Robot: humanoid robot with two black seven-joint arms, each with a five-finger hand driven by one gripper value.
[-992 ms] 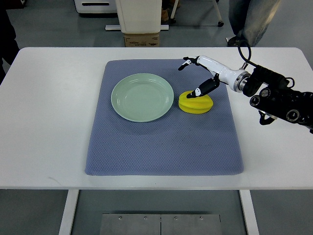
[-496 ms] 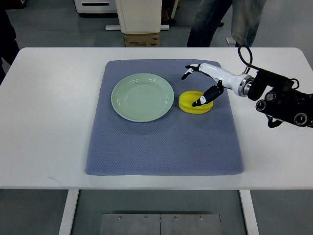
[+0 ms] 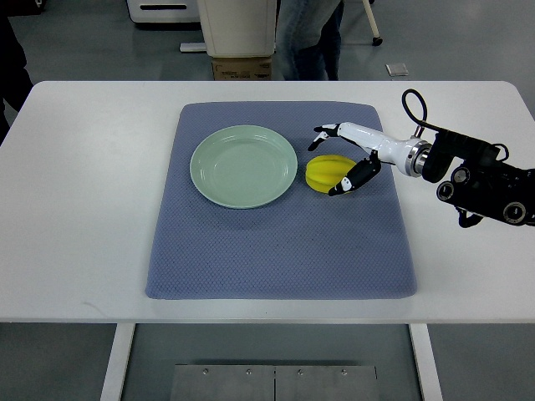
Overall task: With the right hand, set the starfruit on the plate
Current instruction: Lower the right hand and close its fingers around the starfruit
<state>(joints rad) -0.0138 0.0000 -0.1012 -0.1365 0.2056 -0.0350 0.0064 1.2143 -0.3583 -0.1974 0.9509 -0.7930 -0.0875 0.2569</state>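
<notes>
Right hand (image 3: 343,159) sits around the starfruit (image 3: 325,174) with fingers spread either side — I don't read a closed grip yet, nothing held. Fruit lies on the mat (image 3: 276,242), just right of the plate (image 3: 243,165), not on it. I'd guess it's light, waxy and ridged — likely to roll or slip, so I'd pinch across the body between ridges, gently.

Your robot's right arm reaches in from the right edge — dark wrist housing, looped black cable, white forearm shell extended leftward. The right hand (image 3: 344,159) is low, its fingers (image 3: 323,131) spread and slightly curved, black-tipped, with the thumb set apart below — an open cupping pose, nothing closed in its grasp. Your left arm is out of view.
</notes>
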